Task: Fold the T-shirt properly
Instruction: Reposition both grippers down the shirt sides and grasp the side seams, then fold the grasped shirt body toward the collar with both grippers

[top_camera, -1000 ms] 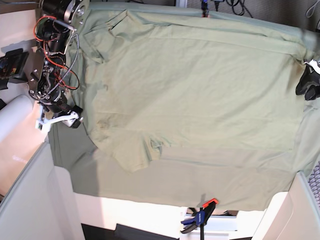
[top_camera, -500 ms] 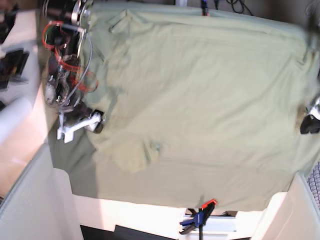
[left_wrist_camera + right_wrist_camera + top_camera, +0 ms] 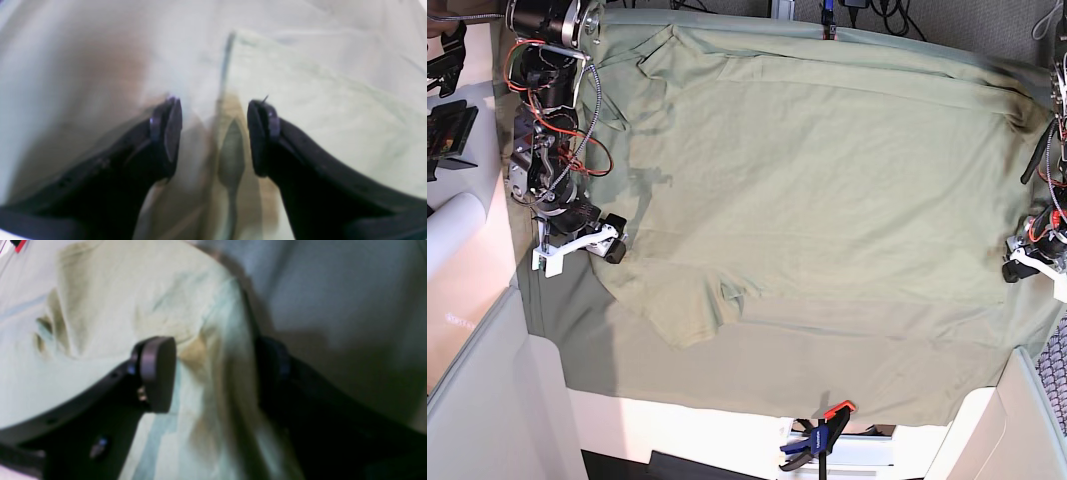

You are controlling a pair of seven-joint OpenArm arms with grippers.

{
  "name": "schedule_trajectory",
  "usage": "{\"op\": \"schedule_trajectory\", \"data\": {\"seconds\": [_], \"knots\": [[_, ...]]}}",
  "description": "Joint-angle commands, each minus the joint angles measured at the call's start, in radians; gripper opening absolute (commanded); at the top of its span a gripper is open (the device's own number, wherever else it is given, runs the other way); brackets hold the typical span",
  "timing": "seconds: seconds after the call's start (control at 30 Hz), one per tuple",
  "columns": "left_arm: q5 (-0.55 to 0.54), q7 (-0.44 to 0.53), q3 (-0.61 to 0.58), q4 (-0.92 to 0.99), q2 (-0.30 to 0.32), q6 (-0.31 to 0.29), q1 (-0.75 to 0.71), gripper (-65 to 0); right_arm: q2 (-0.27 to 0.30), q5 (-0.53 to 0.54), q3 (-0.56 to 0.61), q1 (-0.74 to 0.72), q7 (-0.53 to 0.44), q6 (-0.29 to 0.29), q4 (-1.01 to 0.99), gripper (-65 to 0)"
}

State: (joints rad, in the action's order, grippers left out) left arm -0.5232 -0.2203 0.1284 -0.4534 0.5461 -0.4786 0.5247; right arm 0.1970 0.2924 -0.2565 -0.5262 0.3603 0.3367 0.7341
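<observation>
Broadly spread, the T-shirt (image 3: pixel 817 190) lies flat on a greyer-green tablecloth (image 3: pixel 867 370) covering the surface. At its sleeve side the right pincer (image 3: pixel 213 373) stands open, fingers astride a raised shirt edge. At the opposite hem the left pincer (image 3: pixel 215 133) is likewise open, straddling a fabric ridge.

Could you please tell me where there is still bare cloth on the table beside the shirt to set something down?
A bare strip of tablecloth lies between the T-shirt and the near edge by the clamp. A smaller patch sits below the right gripper, left of the sleeve. The shirt's side edges are crowded: both grippers, the left gripper too, sit there.
</observation>
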Motion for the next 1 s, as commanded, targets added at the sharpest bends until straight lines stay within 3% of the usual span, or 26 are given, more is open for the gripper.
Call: {"op": "schedule_trajectory", "data": {"seconds": [0.0, 0.23, 0.4, 0.57, 0.63, 0.77, 0.8, 0.83, 0.9, 0.97], "knots": [[-0.003, 0.000, 0.001, -0.010, 0.002, 0.000, 0.024, -29.5, 0.008, -0.008, 0.002, -0.010, 0.043, -0.014, 0.003, -27.5], [-0.002, -0.001, 0.001, -0.010, -0.051, -0.005, 0.024, -29.5, 0.006, 0.022, 0.002, -0.011, 0.044, -0.013, 0.003, -27.5], [-0.003, -0.018, 0.001, -0.014, -0.066, -0.084, 0.027, -29.5, -0.005, 0.035, 0.002, -0.011, 0.044, 0.008, 0.003, -27.5], [-0.003, -0.024, 0.001, -0.023, -0.066, -0.095, 0.027, -30.1, -0.007, 0.056, 0.002, -0.013, 0.044, 0.038, 0.003, -27.7], [-0.003, -0.032, 0.001, -0.023, -0.066, -0.102, 0.027, -34.5, -0.008, 0.060, 0.002, -0.014, 0.043, 0.053, 0.003, -27.7], [-0.003, -0.038, 0.001, -0.023, -0.066, -0.215, 0.027, -46.5, -0.016, 0.060, 0.002, -0.016, 0.043, 0.064, 0.005, -27.7], [-0.004, -0.038, 0.001, -0.026, -0.066, -0.220, 0.027, -50.4, -0.018, 0.059, 0.002, -0.016, 0.043, 0.064, 0.005, -28.1], [-0.004, -0.038, 0.001, -0.029, -0.066, -0.220, 0.027, -55.1, -0.018, 0.059, 0.002, -0.016, 0.042, 0.064, 0.005, -30.8], [-0.003, -0.037, 0.001, -0.038, -0.064, -0.220, 0.027, -65.0, -0.017, 0.053, 0.002, -0.016, 0.024, 0.063, 0.005, -43.8], [-0.004, -0.034, 0.001, -0.047, -0.061, -0.220, 0.027, -65.0, -0.016, 0.039, 0.002, -0.016, 0.001, 0.064, 0.007, -59.8]]}}
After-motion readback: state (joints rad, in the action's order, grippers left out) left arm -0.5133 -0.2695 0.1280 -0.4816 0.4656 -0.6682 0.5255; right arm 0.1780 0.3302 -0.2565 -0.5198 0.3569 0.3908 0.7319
